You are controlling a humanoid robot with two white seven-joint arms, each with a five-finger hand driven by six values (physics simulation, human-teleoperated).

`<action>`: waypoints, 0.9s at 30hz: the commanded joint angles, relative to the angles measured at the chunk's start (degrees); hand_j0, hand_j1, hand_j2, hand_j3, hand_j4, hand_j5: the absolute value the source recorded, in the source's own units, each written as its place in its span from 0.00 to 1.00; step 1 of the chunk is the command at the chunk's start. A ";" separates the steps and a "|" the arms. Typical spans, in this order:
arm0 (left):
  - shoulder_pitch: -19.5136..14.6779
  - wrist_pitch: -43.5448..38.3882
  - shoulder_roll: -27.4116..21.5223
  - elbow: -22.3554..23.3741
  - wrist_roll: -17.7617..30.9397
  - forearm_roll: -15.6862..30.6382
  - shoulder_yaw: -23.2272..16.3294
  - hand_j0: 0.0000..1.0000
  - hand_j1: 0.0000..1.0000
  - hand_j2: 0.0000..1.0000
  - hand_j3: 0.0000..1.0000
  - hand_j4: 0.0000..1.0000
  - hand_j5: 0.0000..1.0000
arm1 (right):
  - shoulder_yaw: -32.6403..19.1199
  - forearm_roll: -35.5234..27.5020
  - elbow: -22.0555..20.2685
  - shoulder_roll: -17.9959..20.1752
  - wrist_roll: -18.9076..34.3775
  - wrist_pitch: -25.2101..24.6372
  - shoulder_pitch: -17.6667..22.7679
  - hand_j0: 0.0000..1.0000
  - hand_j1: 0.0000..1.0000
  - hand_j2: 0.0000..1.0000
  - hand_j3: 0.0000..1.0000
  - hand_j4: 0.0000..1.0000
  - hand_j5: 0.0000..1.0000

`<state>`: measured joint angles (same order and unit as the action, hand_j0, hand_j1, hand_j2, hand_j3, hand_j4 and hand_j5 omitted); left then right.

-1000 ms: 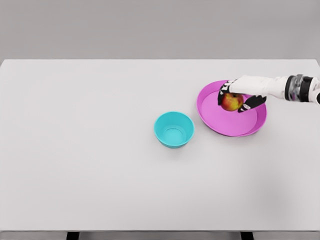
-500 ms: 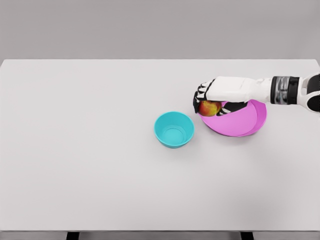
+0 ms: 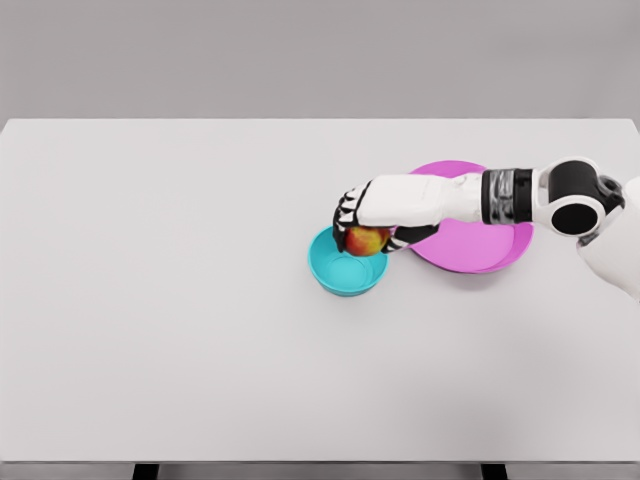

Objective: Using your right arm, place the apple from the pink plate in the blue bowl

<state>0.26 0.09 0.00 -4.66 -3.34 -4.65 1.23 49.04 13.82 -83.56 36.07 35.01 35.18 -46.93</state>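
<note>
My right hand reaches in from the right and is shut on the red and yellow apple. The apple hangs right over the blue bowl, at its upper right part, partly hidden under my fingers. The pink plate lies just right of the bowl with nothing on it, and my forearm crosses over its upper half. The left arm is out of view.
The white table stretches wide to the left and front of the bowl. Its far edge runs along the top and its front edge near the bottom of the view.
My right hand has carried the apple leftward off the pink plate, past its left rim, to a spot over the blue bowl. The plate now lies bare.
</note>
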 commanded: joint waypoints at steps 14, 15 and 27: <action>0.00 0.00 0.00 0.00 0.00 -0.01 0.00 1.00 1.00 1.00 1.00 1.00 1.00 | 1.41 0.86 1.03 -2.05 -0.01 -0.18 -0.26 1.00 1.00 1.00 1.00 1.00 1.00; 0.00 0.00 0.00 0.00 0.00 -0.01 0.00 1.00 1.00 1.00 1.00 1.00 1.00 | 1.33 0.86 1.03 -2.05 -0.01 -0.18 -0.26 1.00 1.00 1.00 1.00 1.00 1.00; 0.00 0.00 0.00 0.00 0.00 -0.01 0.00 1.00 1.00 1.00 1.00 1.00 1.00 | -9.12 0.33 -6.96 6.46 -0.01 -0.18 1.23 1.00 1.00 1.00 1.00 1.00 1.00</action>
<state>0.26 0.09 0.00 -4.65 -3.34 -4.65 1.23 44.77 14.73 -87.31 38.89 35.04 35.22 -43.86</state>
